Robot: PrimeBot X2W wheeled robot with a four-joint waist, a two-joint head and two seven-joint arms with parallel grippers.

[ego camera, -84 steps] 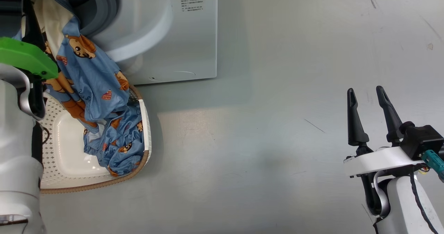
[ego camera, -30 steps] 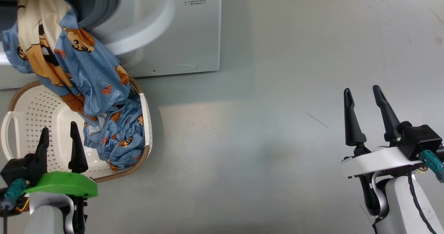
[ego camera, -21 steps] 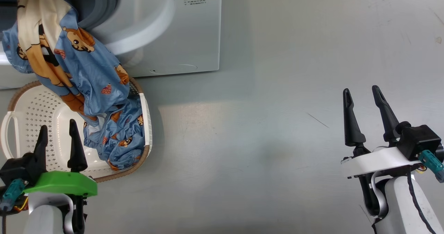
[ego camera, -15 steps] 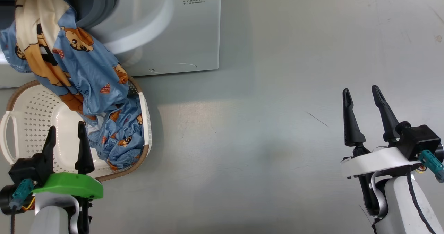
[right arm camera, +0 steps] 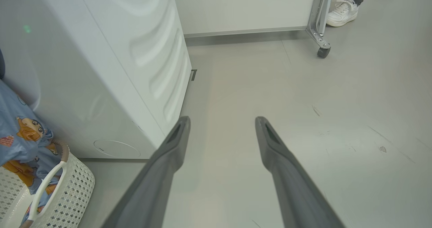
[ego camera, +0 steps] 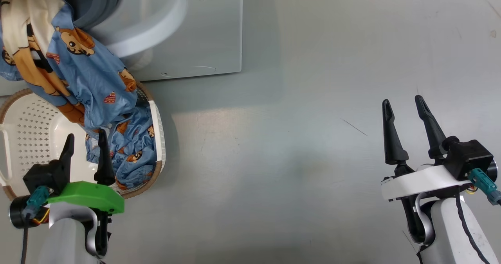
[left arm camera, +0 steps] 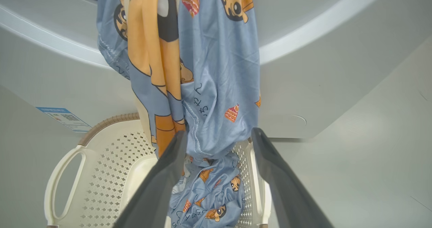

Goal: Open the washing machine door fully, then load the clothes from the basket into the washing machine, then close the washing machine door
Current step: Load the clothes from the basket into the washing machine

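The white washing machine stands at the upper left with its grey gasket exposed; the washing machine door is out of view. The clothes, light blue with orange cartoon animals plus a cream piece, hang out of the drum opening down into the cream perforated basket on the floor below. My left gripper hovers open over the basket, its right finger short of the hanging cloth. In the left wrist view the clothes dangle just beyond the open left gripper. My right gripper stands open and empty, far right.
Bare grey floor stretches between the arms. The right wrist view shows the washer's side panel, the basket at lower left, a caster wheel and a person's white shoe at the far top right.
My left gripper has slid right over the basket toward the hanging clothes, still open. The head camera has shifted a little. The right arm has stayed put.
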